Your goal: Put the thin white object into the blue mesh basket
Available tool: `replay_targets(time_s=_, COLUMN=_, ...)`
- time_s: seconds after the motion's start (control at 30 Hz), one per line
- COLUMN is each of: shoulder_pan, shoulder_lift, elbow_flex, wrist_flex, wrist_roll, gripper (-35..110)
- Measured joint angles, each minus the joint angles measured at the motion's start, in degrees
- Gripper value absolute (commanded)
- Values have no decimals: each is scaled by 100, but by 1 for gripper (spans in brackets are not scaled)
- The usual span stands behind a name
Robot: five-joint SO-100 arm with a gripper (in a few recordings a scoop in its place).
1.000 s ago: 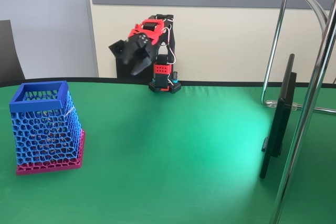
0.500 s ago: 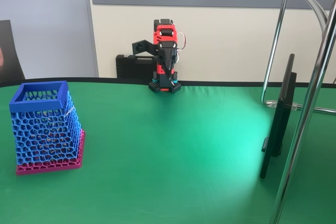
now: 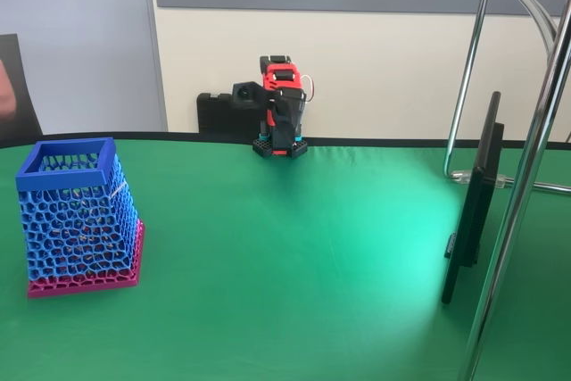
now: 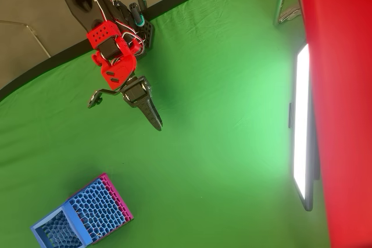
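Observation:
The blue mesh basket (image 3: 76, 211) stands on its magenta base plate at the left of the green table, and also shows at the lower left of the overhead view (image 4: 81, 216). A thin white streak (image 3: 119, 188) runs along the basket's upper right wall and looks like the thin white object. I cannot tell if it lies inside or against the mesh. My red and black arm is folded up over its base at the table's far edge. My gripper (image 4: 156, 121) points away from the base, its black fingers part open and holding nothing; in the fixed view the gripper (image 3: 285, 129) hangs down.
A flat screen (image 3: 473, 202) stands on edge at the right beside chrome stand tubes (image 3: 526, 176). A black box (image 3: 223, 113) sits behind the arm's base. A person's hand (image 3: 5, 86) shows at the left edge. Open green cloth lies between arm and basket.
The arm swung back from facing left toward the basket and folded down over its base. The basket has not moved.

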Motion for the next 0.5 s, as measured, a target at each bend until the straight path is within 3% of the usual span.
replay_targets(time_s=0.5, shoulder_pan=9, shoulder_lift=1600, elbow_flex=316, wrist_flex=2013, wrist_roll=114, gripper=18)
